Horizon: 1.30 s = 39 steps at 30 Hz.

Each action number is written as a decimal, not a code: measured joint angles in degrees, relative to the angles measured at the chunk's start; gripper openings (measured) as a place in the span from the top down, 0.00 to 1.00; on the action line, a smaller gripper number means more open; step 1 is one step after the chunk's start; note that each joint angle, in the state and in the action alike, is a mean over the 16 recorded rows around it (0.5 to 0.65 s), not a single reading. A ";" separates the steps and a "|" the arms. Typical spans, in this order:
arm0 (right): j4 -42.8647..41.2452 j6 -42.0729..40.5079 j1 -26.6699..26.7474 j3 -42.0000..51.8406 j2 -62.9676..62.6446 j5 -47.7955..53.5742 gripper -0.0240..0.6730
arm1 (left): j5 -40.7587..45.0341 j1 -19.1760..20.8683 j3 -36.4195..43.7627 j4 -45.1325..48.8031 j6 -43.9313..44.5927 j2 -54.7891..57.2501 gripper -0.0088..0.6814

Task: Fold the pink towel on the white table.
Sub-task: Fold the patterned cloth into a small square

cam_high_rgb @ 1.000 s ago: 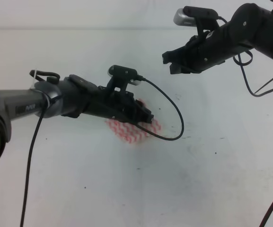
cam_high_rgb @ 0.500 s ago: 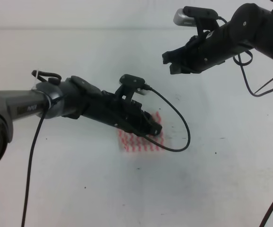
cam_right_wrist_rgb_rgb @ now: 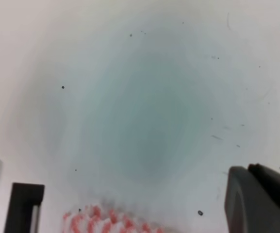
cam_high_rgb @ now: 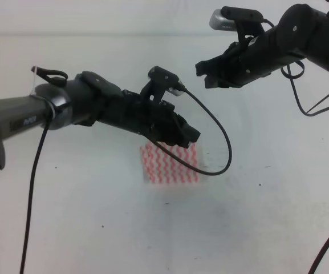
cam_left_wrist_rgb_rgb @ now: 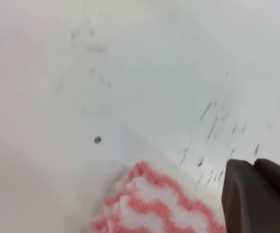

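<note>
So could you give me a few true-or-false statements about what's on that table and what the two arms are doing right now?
1. The pink towel lies flat on the white table. True.
2. The right gripper is pressing down on the towel. False: it hangs in the air up and to the right of the towel, well apart from it.
3. The left gripper is over the towel's upper edge. True.
4. The towel is plain pink with no pattern. False: it has pink-and-white zigzag stripes.
5. The towel covers most of the table. False: it is a small patch near the middle, with bare white surface all around.
</note>
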 joint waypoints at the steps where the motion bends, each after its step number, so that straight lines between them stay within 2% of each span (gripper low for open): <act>1: -0.29 0.05 0.00 0.00 -0.29 0.14 0.99 | -0.31 0.00 -0.12 0.12 -0.20 -0.49 0.99; 9: -4.71 1.96 0.00 0.33 -4.32 2.92 0.99 | -8.77 -0.01 3.26 0.07 -2.76 -8.76 0.99; 17: -8.99 4.15 0.04 6.01 -14.68 3.48 0.99 | -26.31 -0.03 17.12 -3.05 -4.44 -26.33 0.99; 27: -8.14 4.53 0.08 24.21 -33.23 -4.61 0.99 | -43.33 -0.05 41.52 -7.74 -5.70 -55.90 0.99; 39: -5.20 5.40 0.08 48.50 -55.50 -17.88 0.99 | -49.83 -0.06 66.60 -14.15 -6.54 -92.77 0.99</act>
